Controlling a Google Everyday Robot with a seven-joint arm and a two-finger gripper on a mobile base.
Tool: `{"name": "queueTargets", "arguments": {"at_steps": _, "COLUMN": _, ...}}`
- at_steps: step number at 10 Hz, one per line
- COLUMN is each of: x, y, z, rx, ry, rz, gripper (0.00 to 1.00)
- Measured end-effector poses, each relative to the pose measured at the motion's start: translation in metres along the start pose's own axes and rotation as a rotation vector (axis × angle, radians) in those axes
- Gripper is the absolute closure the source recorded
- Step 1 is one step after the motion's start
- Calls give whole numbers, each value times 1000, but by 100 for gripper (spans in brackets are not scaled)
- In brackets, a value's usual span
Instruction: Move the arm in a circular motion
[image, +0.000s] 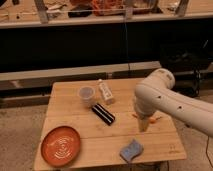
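The glossy white arm (165, 102) reaches in from the right over the wooden table (70, 97). Its thick rounded segments carry small dark dots, and a bulbous joint sits above the table's right side. It ends in a narrow tan tip, the gripper (144, 125), which points down over the right part of the table, over the middle of an orange carrot-like object (156, 119) that it partly hides.
On the table stand a clear plastic cup (86, 95), a small white bottle (105, 92), a black rectangular object (104, 114), an orange plate (61, 145) at front left and a blue sponge (131, 149) at front. Dark shelving runs behind.
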Motion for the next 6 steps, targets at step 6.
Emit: {"name": "queueTargets", "arguments": {"at_steps": 6, "x": -71, "y": -24, "z": 1, "rx": 41, "ry": 6, "rz": -158, "gripper": 20}}
